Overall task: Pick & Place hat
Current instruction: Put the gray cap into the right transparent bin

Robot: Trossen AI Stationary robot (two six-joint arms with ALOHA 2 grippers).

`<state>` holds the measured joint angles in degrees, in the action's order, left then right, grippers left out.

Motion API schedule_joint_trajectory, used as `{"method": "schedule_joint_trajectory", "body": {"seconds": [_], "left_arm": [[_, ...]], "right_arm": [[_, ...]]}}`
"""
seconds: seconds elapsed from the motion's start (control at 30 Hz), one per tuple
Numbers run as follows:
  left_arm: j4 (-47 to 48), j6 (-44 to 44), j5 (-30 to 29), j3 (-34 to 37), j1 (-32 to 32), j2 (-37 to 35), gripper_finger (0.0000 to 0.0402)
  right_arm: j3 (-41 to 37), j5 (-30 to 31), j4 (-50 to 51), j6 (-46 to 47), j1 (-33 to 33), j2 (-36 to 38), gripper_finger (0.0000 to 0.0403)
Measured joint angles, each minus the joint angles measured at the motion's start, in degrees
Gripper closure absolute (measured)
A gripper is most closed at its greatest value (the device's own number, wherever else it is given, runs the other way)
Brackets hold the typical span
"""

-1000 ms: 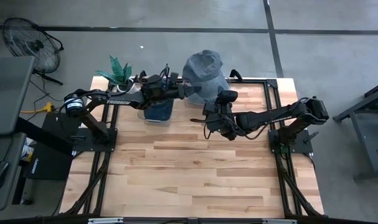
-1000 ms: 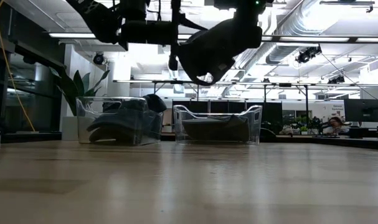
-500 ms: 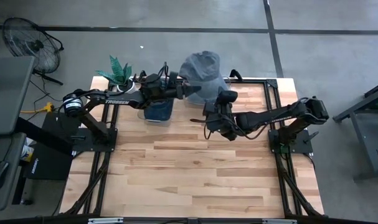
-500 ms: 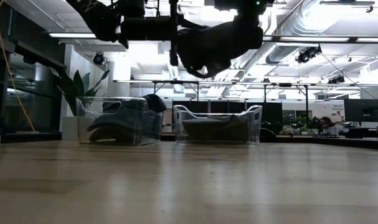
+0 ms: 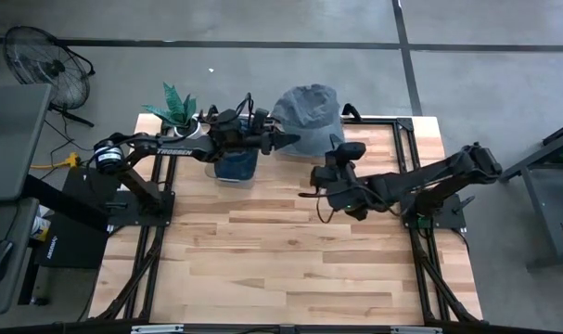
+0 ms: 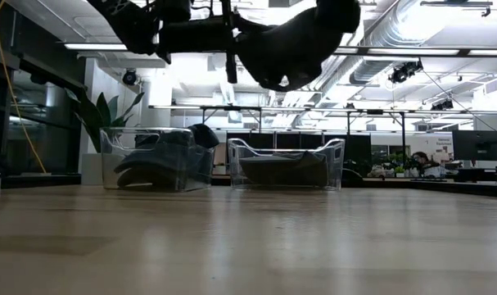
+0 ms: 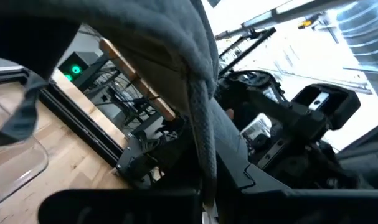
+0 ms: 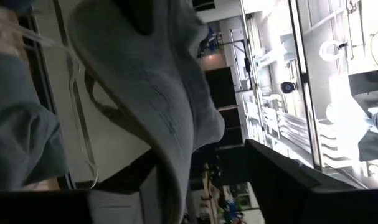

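The grey-blue hat (image 5: pixel 309 109) hangs in the air over the table's far edge; in the low view the hat (image 6: pixel 291 45) is a dark shape high above the wood. My left gripper (image 5: pixel 279 141) reaches in from the table's left and is shut on the hat's left edge. My right gripper (image 5: pixel 320 176) stands open just on the near side of the hat, its fingers apart and clear of the cloth in the high view. The right wrist view looks up along the hat's hanging cloth (image 8: pixel 170 106). My left gripper pinches the hat's edge (image 7: pixel 203 158) between its two fingers, on the hat's left side (image 5: pixel 288 139). The fingers come in level from the table's left. The hat hangs clear of the table, its cloth bulging away to the right of the fingers.
Two clear bins stand at the far edge: one (image 6: pixel 154 158) with dark cloth heaped in it, under my left arm, the other (image 6: pixel 286 164) beside it. A potted plant (image 5: pixel 176 107) stands at the far left corner. The near wood (image 5: pixel 281 260) is bare.
My right gripper has drawn back from the hat toward the table's near and right edges. The hat has stayed aloft at my left gripper and swung a little to the right, spreading wider and rounder than before.
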<state>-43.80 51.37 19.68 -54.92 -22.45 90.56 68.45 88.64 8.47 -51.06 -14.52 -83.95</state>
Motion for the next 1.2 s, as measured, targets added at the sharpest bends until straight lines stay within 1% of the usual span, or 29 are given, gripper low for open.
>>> {"method": "schedule_joint_trajectory", "body": {"seconds": [0.13, 0.23, 0.3, 0.33, 0.43, 0.47, 0.53, 0.63, 0.73, 0.87, 1.03, 1.13, 1.2], "left_arm": [[-0.3, -1.3, 3.3, 0.0, -1.2, 0.0, 0.0396], [-0.3, -1.6, 5.4, 0.0, -2.3, 0.0, 0.0396], [0.2, -2.0, 5.4, 0.1, -3.1, 0.0, 0.0397], [1.9, -2.6, 4.6, 0.3, -3.5, 0.1, 0.0398], [5.4, -2.9, 4.4, 0.7, -4.3, 0.8, 0.0398], [5.3, -3.5, 4.4, 0.6, -4.5, 0.6, 0.0398], [5.7, -5.3, 5.9, 0.3, -4.9, 0.1, 0.0398], [5.0, -6.7, 10.4, 0.4, -5.1, 0.4, 0.0398], [3.3, -7.9, 14.0, 0.0, -5.0, 0.2, 0.0398], [3.8, -8.5, 21.2, -0.8, -5.6, 0.2, 0.0398], [3.3, -8.6, 33.9, -3.0, -7.5, 0.2, 0.0398], [3.3, -7.3, 41.9, -4.3, -8.3, 0.2, 0.0398], [3.3, -6.4, 45.9, -5.0, -8.4, 0.2, 0.0398]], "right_arm": [[0.0, 0.3, 0.7, 0.9, -2.0, 2.2, 0.0178], [0.0, 0.6, 0.7, 1.1, -3.4, 3.7, 0.0164], [0.0, 1.7, 0.6, 1.8, -4.1, 4.5, 0.0161], [0.3, 2.7, 0.3, 2.2, -4.4, 4.8, 0.0160], [0.4, 2.6, 0.1, 2.1, -5.8, 5.5, 0.0160], [0.4, 2.5, 0.3, 2.2, -6.4, 5.7, 0.0160], [0.2, 1.8, 0.6, 3.5, -7.4, 5.5, 0.0159], [0.2, 1.9, 2.1, 8.1, -8.8, 5.7, 0.0159], [0.2, 1.8, 7.0, 14.1, -10.1, 5.4, 0.0159], [0.2, 0.2, 14.9, 26.2, -12.1, 5.3, 0.0159], [0.1, -6.0, 29.2, 40.7, -13.5, 5.3, 0.0159], [0.1, -11.6, 37.3, 45.0, -13.9, 5.3, 0.0159], [0.1, -14.9, 41.5, 46.1, -13.5, 5.3, 0.0159]]}}
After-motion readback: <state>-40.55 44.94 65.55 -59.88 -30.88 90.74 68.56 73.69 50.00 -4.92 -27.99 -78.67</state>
